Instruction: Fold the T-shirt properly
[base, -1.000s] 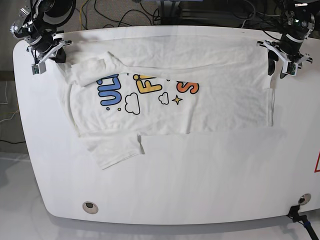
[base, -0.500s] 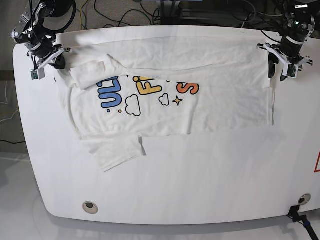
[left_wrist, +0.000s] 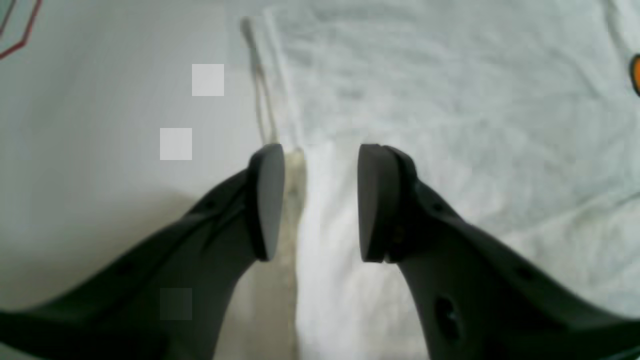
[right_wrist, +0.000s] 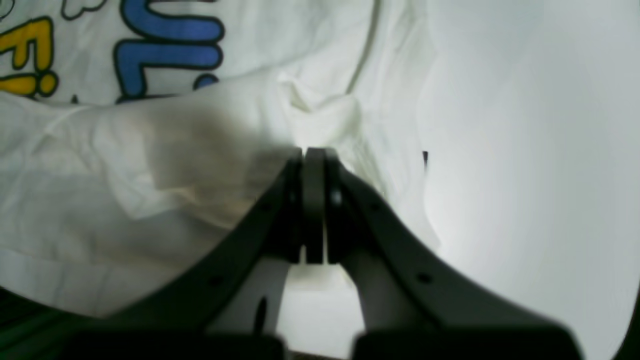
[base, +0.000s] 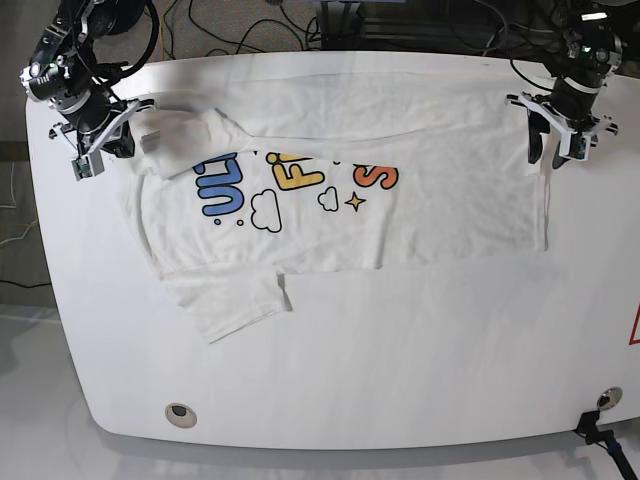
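Note:
The white T-shirt (base: 440, 200) lies flat on the white table (base: 400, 380), folded over along its far edge, with blue, yellow and orange letters showing. One sleeve (base: 230, 305) sticks out at the front left. My right gripper (base: 118, 143) is at the shirt's far left corner. In the right wrist view it (right_wrist: 312, 152) is shut, with a bunched fold of the T-shirt (right_wrist: 200, 140) at its tips. My left gripper (base: 553, 150) is at the shirt's far right edge. In the left wrist view it (left_wrist: 320, 150) is open, straddling the hem of the T-shirt (left_wrist: 450, 100).
Cables (base: 240, 30) lie behind the table's far edge. A round grommet (base: 180, 413) sits in the table's front left. A red mark (base: 634, 330) is at the right edge and a black clamp (base: 598, 425) at the front right corner.
My right gripper has moved nearer and inward onto the shirt's left corner, and the cloth there has bunched and shifted. My left gripper has edged inward over the shirt's right edge.

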